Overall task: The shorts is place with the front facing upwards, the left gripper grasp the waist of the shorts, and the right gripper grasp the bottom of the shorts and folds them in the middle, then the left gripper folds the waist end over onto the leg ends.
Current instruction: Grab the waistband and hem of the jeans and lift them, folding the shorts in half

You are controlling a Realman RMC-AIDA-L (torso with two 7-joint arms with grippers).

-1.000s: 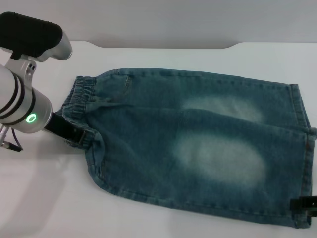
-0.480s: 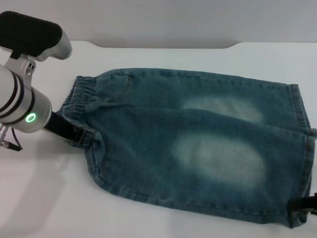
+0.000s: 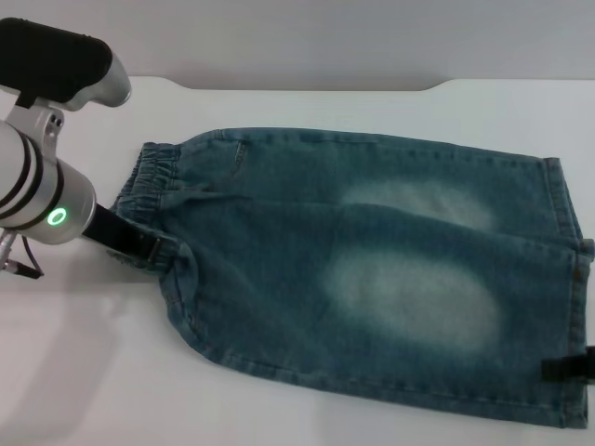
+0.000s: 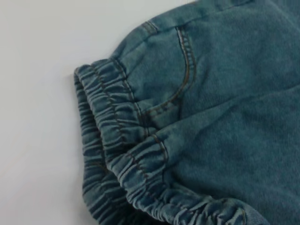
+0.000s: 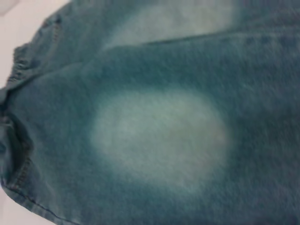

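Faded blue-green denim shorts [image 3: 372,279] lie lengthwise from nine to three o'clock, black-pronged left gripper [image 3: 139,246] at their ruched waistband [image 3: 153,200], finger state unclear.

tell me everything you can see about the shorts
The shorts are long, blue-green denim with two pale faded patches, lying flat on the white table. The gathered elastic waist points toward the robot's left, and the straight stitched leg hems toward its right. A curved pocket seam shows near the waistband in the left wrist view. The left hand sits at the waist's near corner; the right hand hovers just above the near leg hem.
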